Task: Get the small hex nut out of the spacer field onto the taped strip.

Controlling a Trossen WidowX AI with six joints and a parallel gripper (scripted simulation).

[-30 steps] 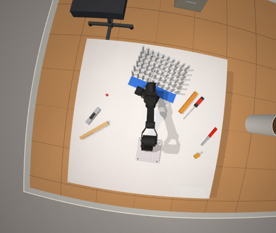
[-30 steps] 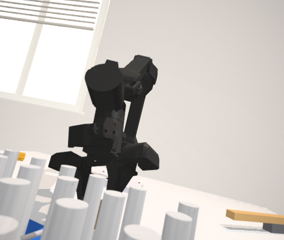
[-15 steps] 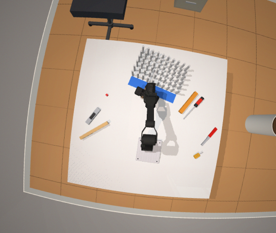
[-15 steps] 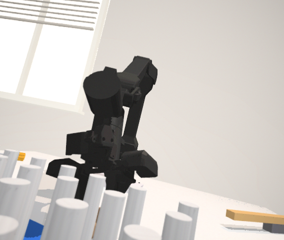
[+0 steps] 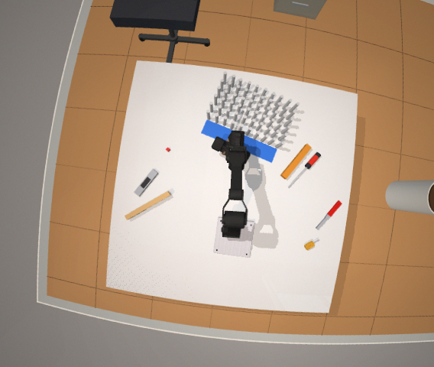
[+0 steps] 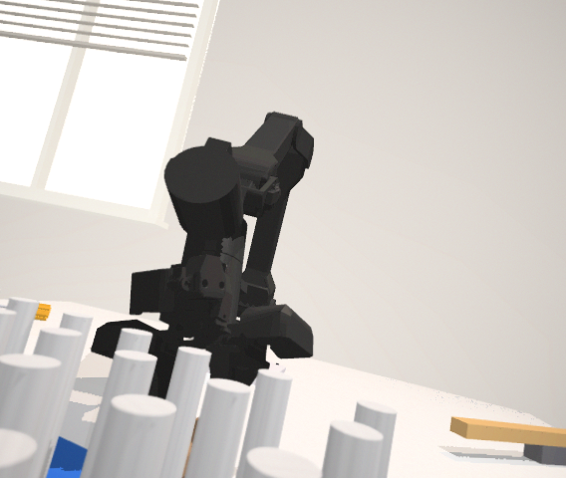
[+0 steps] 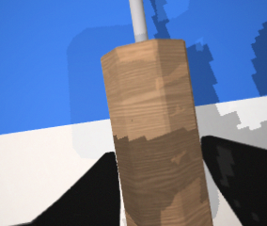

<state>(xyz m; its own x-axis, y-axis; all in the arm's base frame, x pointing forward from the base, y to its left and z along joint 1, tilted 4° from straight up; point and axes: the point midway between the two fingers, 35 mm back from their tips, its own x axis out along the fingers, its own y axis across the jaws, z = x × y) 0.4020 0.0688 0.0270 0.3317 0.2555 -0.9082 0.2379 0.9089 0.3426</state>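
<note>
My gripper (image 7: 158,153) is shut on the octagonal wooden handle (image 7: 145,94) of a tool. Its thin grey metal shank (image 7: 139,21) runs forward over the blue taped strip (image 5: 264,152) (image 6: 67,456) (image 7: 25,89) and out of the top of the wrist view. The tool's far end is not visible. The handle crosses the strip's near edge in the wrist view. The metal spacers (image 5: 225,77) (image 6: 139,437) stand in rows behind the strip. In the top view the arm (image 5: 236,177) covers the gripper and the middle of the strip. I cannot make out the hex nut.
Right of the strip lie an orange bar (image 5: 296,160), a red-black screwdriver (image 5: 312,160), a red-handled tool (image 5: 334,208) and a small yellow-handled piece (image 5: 309,245). Left lie a small red block (image 5: 167,149), a grey tool (image 5: 140,188) and a long tan stick (image 5: 148,205).
</note>
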